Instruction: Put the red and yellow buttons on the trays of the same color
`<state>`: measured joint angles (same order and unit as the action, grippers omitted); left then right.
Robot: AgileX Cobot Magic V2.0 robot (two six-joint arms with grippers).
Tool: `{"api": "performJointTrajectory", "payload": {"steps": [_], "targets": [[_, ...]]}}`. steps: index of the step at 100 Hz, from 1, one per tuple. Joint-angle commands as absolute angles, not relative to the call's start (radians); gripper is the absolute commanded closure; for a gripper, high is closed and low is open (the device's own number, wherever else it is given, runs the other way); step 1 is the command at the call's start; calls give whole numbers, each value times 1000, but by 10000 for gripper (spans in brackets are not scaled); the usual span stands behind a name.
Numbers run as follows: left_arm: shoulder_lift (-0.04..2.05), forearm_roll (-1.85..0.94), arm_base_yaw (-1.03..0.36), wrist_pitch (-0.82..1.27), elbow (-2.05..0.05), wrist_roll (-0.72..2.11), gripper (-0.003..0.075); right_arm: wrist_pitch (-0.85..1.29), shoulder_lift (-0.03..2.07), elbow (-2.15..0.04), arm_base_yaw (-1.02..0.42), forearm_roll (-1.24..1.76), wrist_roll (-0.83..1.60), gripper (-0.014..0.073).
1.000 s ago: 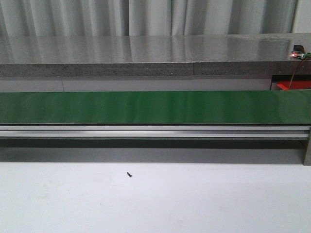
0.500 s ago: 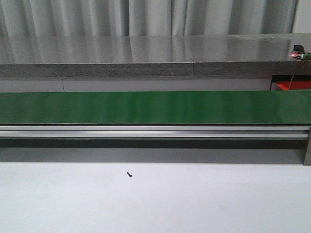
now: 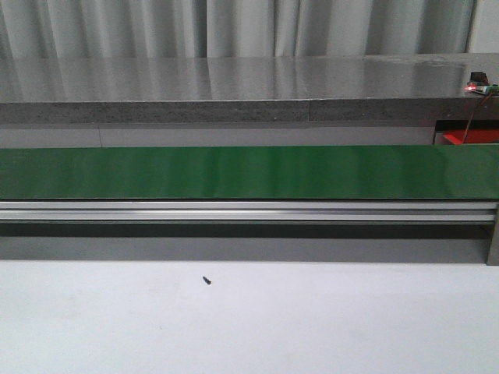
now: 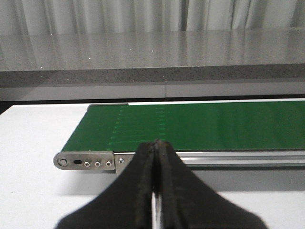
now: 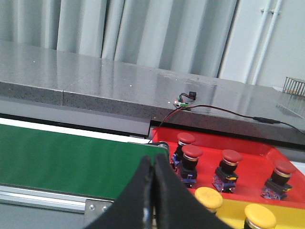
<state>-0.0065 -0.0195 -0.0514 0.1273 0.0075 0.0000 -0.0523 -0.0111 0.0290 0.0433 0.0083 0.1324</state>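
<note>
Both grippers, left and right, are pinched closed on nothing; red-capped buttons stand upright on the red tray, yellow-capped buttons beside them.

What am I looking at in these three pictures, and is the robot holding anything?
A two-armed robot faces a long green conveyor belt on a white table. The front picture looks forward over it; nothing rides the belt. The others come from wrist cameras. The black left gripper is shut on nothing. The black right gripper is likewise shut and empty; past it sits a red tray holding red-capped push buttons, with yellow-capped push buttons on a yellow tray beside it.
</note>
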Motion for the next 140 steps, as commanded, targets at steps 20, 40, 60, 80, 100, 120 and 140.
{"api": "performJointTrajectory", "payload": {"steps": [20, 40, 60, 80, 100, 120, 140], "targets": [[-38, -30, -71, 25, 48, -12, 740, -130, -29, 11, 48, 0, 139, 700], [-38, -32, -71, 6, 48, -12, 740, -130, -29, 11, 48, 0, 139, 700], [-38, -32, -71, 8, 48, -12, 740, -130, -29, 11, 48, 0, 139, 700], [-38, -32, -71, 8, 48, -12, 740, -130, -29, 11, 48, 0, 139, 700], [-38, -32, -71, 8, 48, -12, 740, -131, -29, 11, 48, 0, 138, 700], [-38, -32, -71, 8, 48, -12, 740, -76, -29, 12, 43, -128, -102, 700], [-38, -32, -71, 8, 48, -12, 740, 21, -29, 13, -12, -128, -142, 700]]}}
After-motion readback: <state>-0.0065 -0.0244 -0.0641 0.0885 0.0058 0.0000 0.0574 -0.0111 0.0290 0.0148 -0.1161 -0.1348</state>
